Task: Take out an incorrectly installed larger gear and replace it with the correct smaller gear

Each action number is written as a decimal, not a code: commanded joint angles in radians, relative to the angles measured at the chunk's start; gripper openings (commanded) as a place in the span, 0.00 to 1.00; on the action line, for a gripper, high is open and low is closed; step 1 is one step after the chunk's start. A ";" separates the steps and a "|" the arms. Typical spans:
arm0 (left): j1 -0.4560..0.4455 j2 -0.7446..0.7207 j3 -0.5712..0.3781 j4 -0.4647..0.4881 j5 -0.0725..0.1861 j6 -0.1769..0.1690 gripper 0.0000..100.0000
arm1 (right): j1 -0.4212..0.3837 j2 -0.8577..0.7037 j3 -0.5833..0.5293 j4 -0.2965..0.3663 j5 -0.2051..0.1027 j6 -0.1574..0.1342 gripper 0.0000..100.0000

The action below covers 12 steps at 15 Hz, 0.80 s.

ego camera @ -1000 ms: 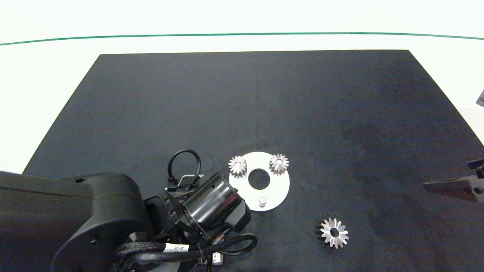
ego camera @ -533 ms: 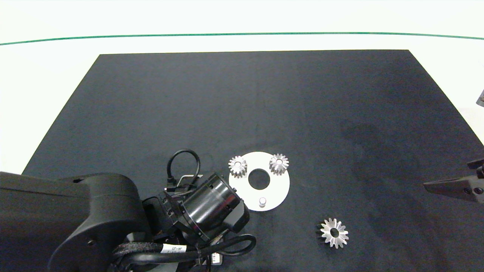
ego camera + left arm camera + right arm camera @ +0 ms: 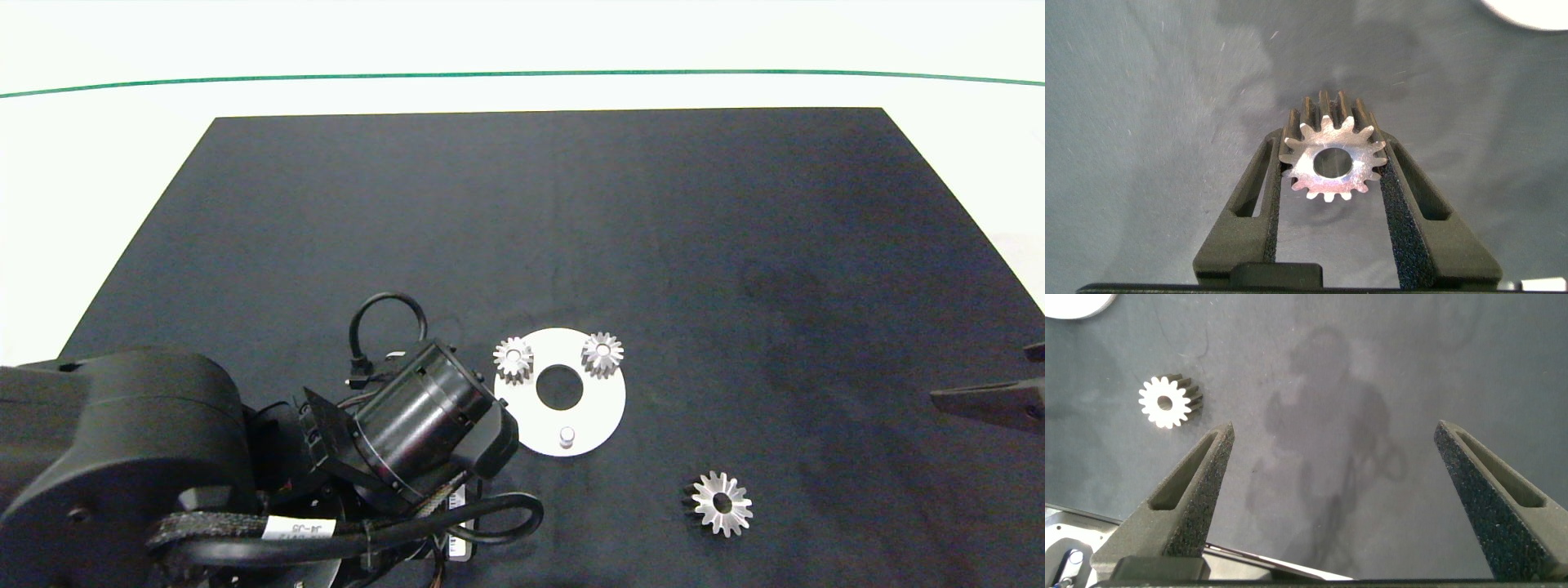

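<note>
Left gripper (image 3: 1331, 163): clenched on the smaller gear (image 3: 1331, 161), lower left, bound for the bare peg (image 3: 566, 437).
Right gripper (image 3: 1331, 449): spread, empty, right edge.
Larger gear (image 3: 721, 503): off, aside.

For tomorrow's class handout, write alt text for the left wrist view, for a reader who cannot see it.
A small silver gear with short blunt teeth sits clamped between the left gripper's two dark jaws, its round centre hole facing the camera. Behind it lies a dark mat.

White table (image 3: 122, 147); black mat (image 3: 522, 229) on it, bearing white disc (image 3: 600, 404), larger gear (image 3: 722, 504).
</note>
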 commanded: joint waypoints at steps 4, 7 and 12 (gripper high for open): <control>-0.049 0.071 -0.436 0.387 0.005 0.015 0.25 | -0.061 -0.105 -0.005 0.007 -0.002 -0.051 1.00; -0.080 0.154 -0.550 0.396 0.008 0.020 0.25 | -0.090 -0.131 -0.005 0.007 -0.002 -0.079 1.00; -0.140 0.223 -0.628 0.396 0.014 0.021 0.25 | -0.138 -0.168 -0.005 0.007 -0.009 -0.123 1.00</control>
